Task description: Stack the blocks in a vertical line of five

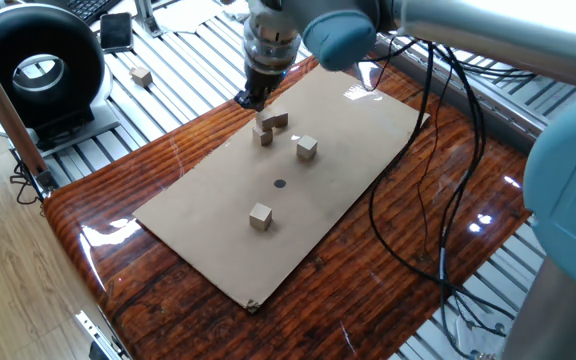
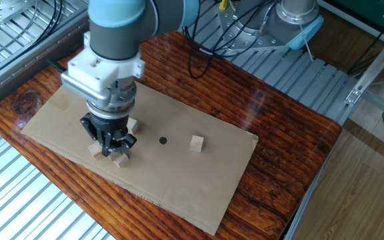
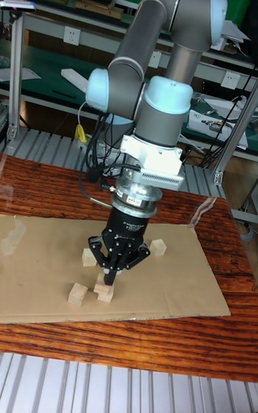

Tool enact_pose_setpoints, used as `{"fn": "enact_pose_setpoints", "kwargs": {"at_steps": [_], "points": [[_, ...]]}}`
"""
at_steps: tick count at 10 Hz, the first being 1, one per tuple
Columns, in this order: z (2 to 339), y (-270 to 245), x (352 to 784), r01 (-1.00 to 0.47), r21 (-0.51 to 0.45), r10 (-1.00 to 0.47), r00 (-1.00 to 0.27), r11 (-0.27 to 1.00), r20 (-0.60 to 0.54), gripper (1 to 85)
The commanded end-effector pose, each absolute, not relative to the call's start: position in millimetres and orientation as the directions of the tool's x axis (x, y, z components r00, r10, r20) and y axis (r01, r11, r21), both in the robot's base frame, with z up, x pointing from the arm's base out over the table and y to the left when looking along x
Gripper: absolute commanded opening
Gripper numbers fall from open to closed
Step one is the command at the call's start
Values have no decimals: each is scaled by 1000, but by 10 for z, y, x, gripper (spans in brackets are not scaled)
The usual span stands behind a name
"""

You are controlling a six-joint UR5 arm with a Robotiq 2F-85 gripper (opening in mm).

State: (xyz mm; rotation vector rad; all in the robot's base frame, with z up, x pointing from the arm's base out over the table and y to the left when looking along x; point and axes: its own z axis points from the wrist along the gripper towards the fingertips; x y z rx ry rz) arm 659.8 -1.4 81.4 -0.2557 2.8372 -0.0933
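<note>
Several light-tan blocks lie on a cardboard sheet (image 1: 208,235). Two of them form a short stack (image 1: 264,130) (image 3: 104,291). Singles sit close behind the stack (image 1: 280,119), to its right (image 1: 307,147) and alone toward the sheet's near end (image 1: 260,216) (image 2: 197,143). My gripper (image 1: 251,100) (image 2: 114,151) (image 3: 110,275) hangs just above and behind the stack, not touching it. Its fingers stand only narrowly apart with nothing between them. In the other fixed view the gripper partly covers the blocks (image 2: 119,159) (image 2: 97,148) below it.
A black dot (image 1: 279,183) marks the sheet's middle. One more cube (image 1: 142,75) lies off the table on the metal rails, near a black ring-shaped device (image 1: 36,70). Cables (image 1: 408,200) hang across the glossy wooden table's right side.
</note>
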Motion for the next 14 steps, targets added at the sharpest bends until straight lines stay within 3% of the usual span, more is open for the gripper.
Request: {"fn": "enact_pose_setpoints", "kwargs": {"at_steps": [1,2,11,14], "points": [[847,-38,6665,-137,-45,-145,-944,989,-296,810],[813,8,6679,-101,-14,-101,-949,995,-298,850],[593,-111,6572,58,4,58,-971,998,-231,850],[454,-95,6493,91,19,93,-977,996,-193,743]]}}
